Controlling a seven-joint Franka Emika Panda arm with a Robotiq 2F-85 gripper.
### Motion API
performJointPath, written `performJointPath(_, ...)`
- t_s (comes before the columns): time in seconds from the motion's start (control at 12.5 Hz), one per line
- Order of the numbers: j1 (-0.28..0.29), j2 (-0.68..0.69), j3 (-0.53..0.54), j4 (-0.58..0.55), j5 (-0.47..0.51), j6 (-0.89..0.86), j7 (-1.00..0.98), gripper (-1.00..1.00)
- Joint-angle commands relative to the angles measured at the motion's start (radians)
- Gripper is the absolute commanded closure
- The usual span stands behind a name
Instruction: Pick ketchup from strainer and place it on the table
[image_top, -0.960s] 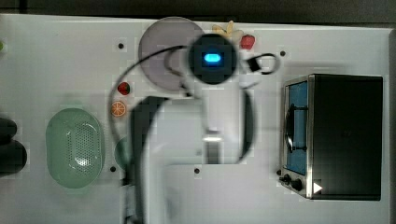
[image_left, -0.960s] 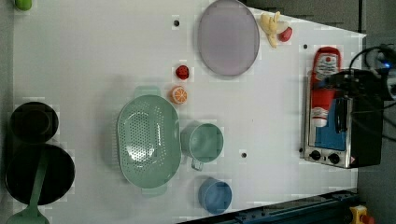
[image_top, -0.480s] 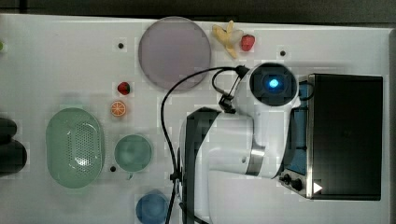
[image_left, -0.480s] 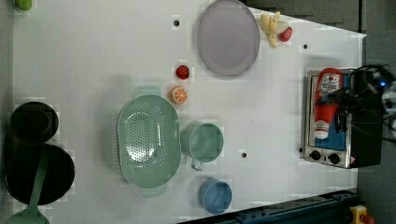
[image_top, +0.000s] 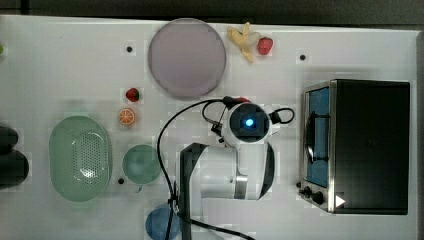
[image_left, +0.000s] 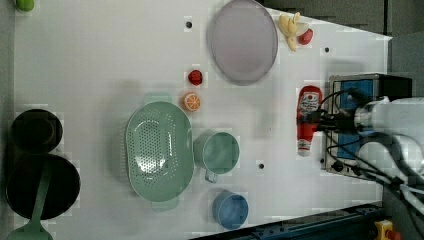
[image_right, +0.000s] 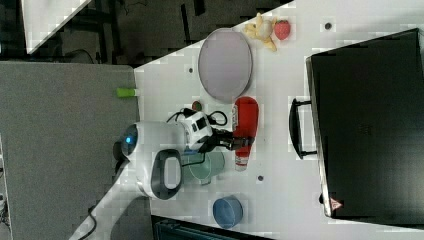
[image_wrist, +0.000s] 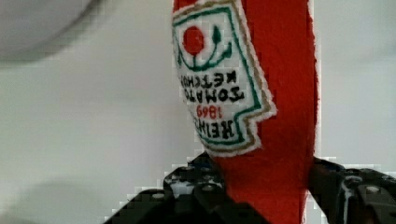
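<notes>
The black claw (image_wrist: 261, 196) pinches the small red ketchup squeeze bottle with a white label (image_left: 306, 118) over the flat white worktop (image_left: 100, 60), between the round lilac plate (image_left: 243, 40) and black toaster oven (image_top: 370, 145), well apart from the pale green perforated oval strainer (image_left: 159, 150).

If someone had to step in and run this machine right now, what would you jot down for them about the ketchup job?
Gripper: shut on the ketchup, its fingers clamped either side of the bottle.
Ketchup: away from the strainer, held in front of the toaster oven, between it and the green cup in the left view.
Strainer: empty.
Done: bottle picked up.
Left: set it down on a bare patch of the table, then let go.
</notes>
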Motion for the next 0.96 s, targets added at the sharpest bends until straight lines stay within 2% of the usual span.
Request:
performJointPath(0.08,-0.008,0.052,0.017,0.008,0.004,0.069,-0.041,-0.19)
performJointPath(0.4,-0.008,0.064,0.023,0.02,0.004,0.106,-0.037,-0.99)
performJointPath(0.64,-0.008,-0.015,0.032,0.098,0.004,0.01,0.031,-1.0)
performJointPath(0.96,-0.007,-0.097,0.045,0.327,0.004,-0.369,0.288,-1.0)
